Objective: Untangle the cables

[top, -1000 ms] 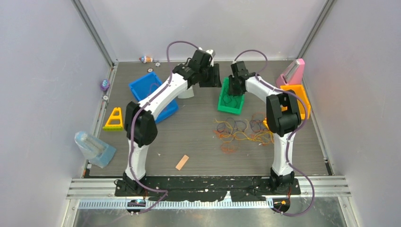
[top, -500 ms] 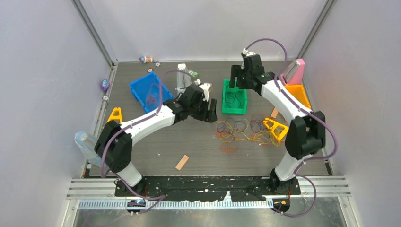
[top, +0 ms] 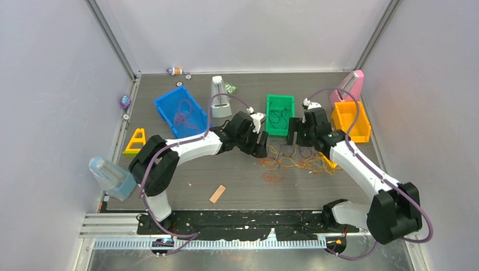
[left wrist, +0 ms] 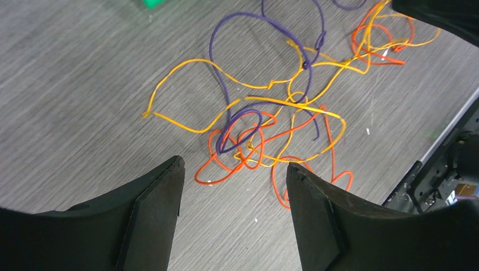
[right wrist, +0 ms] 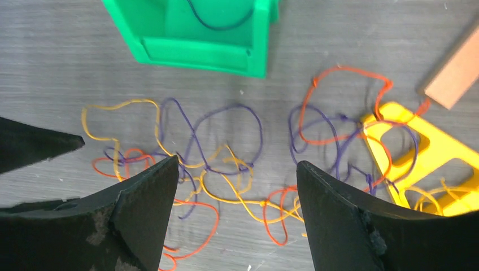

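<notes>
Swung back from the far side, left tool [left wrist: 234,176] and right tool [right wrist: 238,176] hang open and empty above the cables [left wrist: 265,110], seemingly ready for another pick.

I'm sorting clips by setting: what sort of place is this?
Likely a robot test cell in a lab: bare pale walls box in a grey table, a left arm and right arm are bolted at its near edge, and a blue bin, a green bin and tangled cables lie on it.

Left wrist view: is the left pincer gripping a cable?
No, the left pincer stands open over the cables, gripping none of them.
</notes>
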`<state>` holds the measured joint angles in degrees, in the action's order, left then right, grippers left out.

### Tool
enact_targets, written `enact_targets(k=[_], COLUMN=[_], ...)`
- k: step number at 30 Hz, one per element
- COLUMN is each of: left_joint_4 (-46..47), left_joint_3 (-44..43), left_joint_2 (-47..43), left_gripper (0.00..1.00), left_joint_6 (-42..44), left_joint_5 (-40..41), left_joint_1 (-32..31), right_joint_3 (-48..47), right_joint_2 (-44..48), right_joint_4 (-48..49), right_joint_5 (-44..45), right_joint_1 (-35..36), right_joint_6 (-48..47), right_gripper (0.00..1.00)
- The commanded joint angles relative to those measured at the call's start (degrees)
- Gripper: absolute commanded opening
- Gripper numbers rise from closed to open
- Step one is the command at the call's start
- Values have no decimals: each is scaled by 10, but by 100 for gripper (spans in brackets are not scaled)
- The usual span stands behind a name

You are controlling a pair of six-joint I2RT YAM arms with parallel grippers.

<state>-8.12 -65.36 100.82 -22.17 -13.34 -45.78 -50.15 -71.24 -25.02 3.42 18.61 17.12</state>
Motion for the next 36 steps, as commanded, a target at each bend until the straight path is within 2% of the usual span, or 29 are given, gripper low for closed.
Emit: enact_targets(k=[1,6,8,10,13,14,18,23,26,28,29,31,33,35,36], left_joint_4=[34,46,50,47,27,24,31,74,113,130,129,126,124,120,118], left_joint_3=[-23,-23,-25,-26,-15,-4,57,156,207,230,235,242,251,258,262], left_joint_2=[33,71,83,90,74,62,-5,-105,-157,-185,-195,-219,-234,-247,-252], left_gripper=[67,65,60,42,3,0,0,0,0,0,0,0,0,0,0], left_joint_6=[-4,-24,-26,-24,-19,-19,-27,-49,-56,-57,-56,-51,-49,-50,-49], left_joint_5=[-23,-55,-64,-66,-34,-26,-19,-63,-58,-33,-25,-4,20,44,55], left_joint_1=[-2,-2,-2,-2,4,9,55,138,164,167,169,170,171,172,173], right_joint_3=[62,124,133,137,143,144,151,158,166,163,160,146,133,120,111], right_joint_2=[70,127,137,142,150,150,140,64,34,23,20,21,32,44,46], right_joint_4=[24,22,8,-14,-32,-34,-27,-3,25,26,24,2,-16,-15,-12], right_joint_5=[55,129,155,186,223,231,243,190,160,153,150,134,121,108,92], right_joint_1=[2,-5,-15,-26,-52,-57,-77,-80,-78,-73,-69,-48,3,95,119], right_joint_6=[29,75,114,145,157,162,164,191,202,212,214,219,244,283,296], right_gripper=[80,79,80,80,78,77,76,76,59,35,14,6,5,5,5])
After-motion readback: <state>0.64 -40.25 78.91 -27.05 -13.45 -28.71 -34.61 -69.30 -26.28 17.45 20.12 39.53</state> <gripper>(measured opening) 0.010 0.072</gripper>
